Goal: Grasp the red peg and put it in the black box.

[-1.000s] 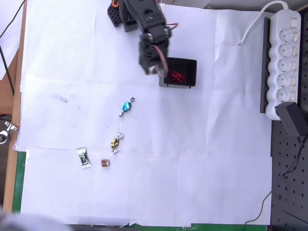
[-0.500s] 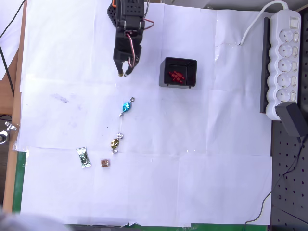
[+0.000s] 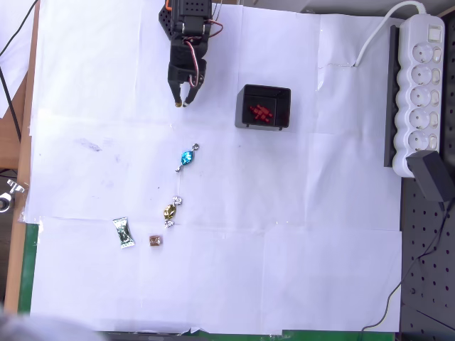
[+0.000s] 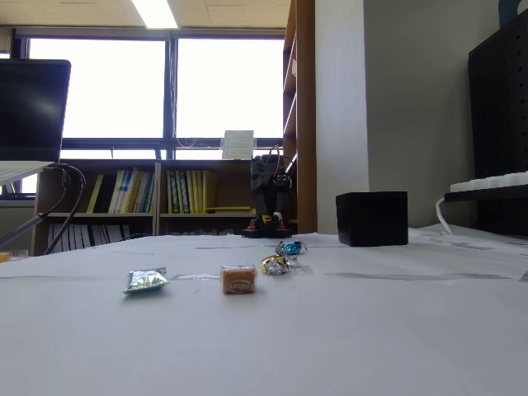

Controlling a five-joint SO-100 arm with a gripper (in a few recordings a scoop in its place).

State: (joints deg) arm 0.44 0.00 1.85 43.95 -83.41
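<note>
Several white paper sheets cover the table, with a white power strip [image 3: 421, 92] along its right edge in the overhead view and the black arm [image 3: 188, 28] at the top. The black box [image 3: 264, 107], to the right of the arm and apart from it, holds a cluster of red pegs [image 3: 261, 113], and the gripper [image 3: 181, 104] hangs empty above bare paper, jaws a narrow gap apart. Four candies lie lower down: blue-wrapped [image 3: 187, 157], gold foil-wrapped [image 3: 170, 211], green-wrapped [image 3: 124, 232] and a small brown square [image 3: 155, 241].

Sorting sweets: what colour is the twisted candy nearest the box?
Blue candy, clearest in the overhead view.
</note>
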